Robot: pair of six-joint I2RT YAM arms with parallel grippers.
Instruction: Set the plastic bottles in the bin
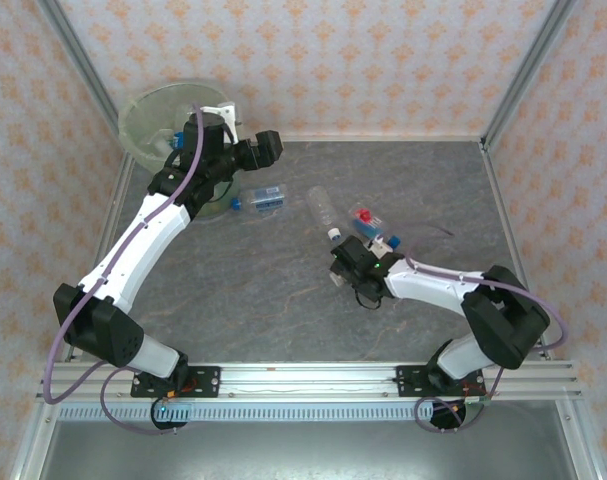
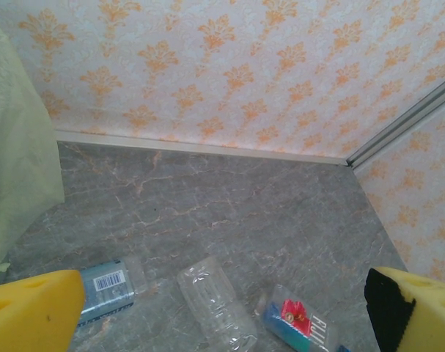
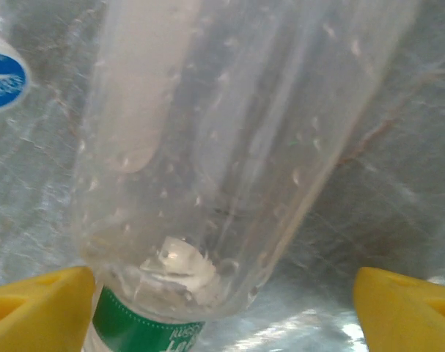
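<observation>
Right wrist: clear bottle [image 3: 229, 147] between pincer [image 3: 222, 312] jaws.

The table [image 1: 283, 290] is grey, marbled with pale veins. The walls [image 1: 363, 60] are cream with a repeating orange floral motif. The bin [image 1: 148, 115] is translucent pale green. The arms [image 1: 148, 235] are white with black joints (their cables [image 1: 196, 150] purple). The left hand [image 2: 223, 312] has yellow fingers [image 2: 31, 312], and so has the right hand [image 3: 222, 308]. One bottle [image 3: 229, 132] is clear. One label [image 3: 141, 330] is green with white lettering, and another [image 1: 266, 196] is blue.
</observation>
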